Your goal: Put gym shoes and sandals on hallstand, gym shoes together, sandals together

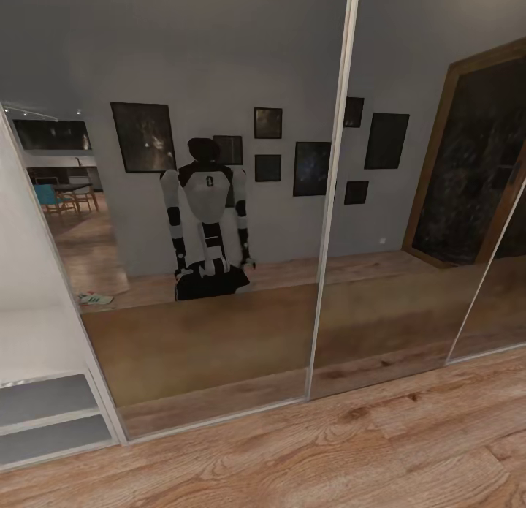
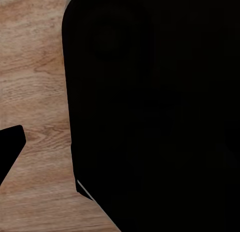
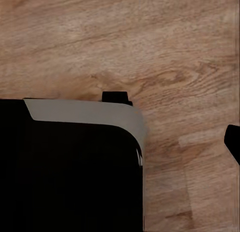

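The robot faces mirrored sliding doors (image 1: 219, 274) across a bare strip of wooden floor (image 1: 329, 457). One gym shoe (image 1: 96, 299) shows reflected, lying on the floor behind the robot. A white shelf unit (image 1: 44, 413) flanks the mirror's edge. Whether either gripper is parted cannot be told, but neither is holding anything.

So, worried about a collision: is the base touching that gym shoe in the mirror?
Apart. The head view's mirror shows bare floor between the gym shoe and the robot's base.
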Controlling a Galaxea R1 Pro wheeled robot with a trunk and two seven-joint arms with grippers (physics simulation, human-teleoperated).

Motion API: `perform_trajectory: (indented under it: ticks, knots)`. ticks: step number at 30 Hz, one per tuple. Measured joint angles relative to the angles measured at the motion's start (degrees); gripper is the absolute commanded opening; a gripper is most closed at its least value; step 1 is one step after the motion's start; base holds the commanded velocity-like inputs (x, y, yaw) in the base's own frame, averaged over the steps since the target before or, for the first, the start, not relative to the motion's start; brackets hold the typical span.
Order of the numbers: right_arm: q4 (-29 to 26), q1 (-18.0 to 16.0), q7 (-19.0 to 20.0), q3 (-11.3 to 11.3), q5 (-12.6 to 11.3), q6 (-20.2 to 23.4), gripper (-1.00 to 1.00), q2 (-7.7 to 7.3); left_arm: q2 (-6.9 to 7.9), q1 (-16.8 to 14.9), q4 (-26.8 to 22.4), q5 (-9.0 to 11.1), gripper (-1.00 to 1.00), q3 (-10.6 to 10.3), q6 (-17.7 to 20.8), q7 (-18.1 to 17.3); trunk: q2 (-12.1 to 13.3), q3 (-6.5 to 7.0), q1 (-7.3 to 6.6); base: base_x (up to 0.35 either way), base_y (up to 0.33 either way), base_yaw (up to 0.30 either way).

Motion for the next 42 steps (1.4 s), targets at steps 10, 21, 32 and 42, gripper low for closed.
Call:
perform_trajectory:
  ticks: [10, 21, 32, 42]
  knots:
    - [-14.1, -0.4, -0.1, -0.2, -0.1, -15.4, 1.0, -0.32, 0.13, -0.1, -5.6, 0.1, 1.0, 0.2, -10.7, 0.1, 0.0, 0.0, 0.0, 0.0, 0.0, 0.0]
    - [-15.3, -2.6, 0.0, -0.4, -0.3, -17.8, 1.0, -2.56, 1.12, -4.0, -9.7, 0.3, 1.0, 0.4, -21.5, 0.2, 0.0, 0.02, 0.0, 0.0, 0.0, 0.0]
    - [-15.0, -2.8, 0.2, -0.3, -0.1, -17.9, 1.0, -4.2, 1.31, -10.1, -12.6, 0.4, 1.0, 0.4, -21.9, -0.2, 0.0, 0.01, 0.0, 0.0, 0.0, 0.0]
    - [-15.1, -2.8, 0.1, -0.2, -0.1, -17.9, 1.0, -4.11, 1.57, -9.6, -12.7, 0.6, 1.0, 0.5, -22.0, -0.6, 0.0, 0.01, 0.0, 0.0, 0.0, 0.0]
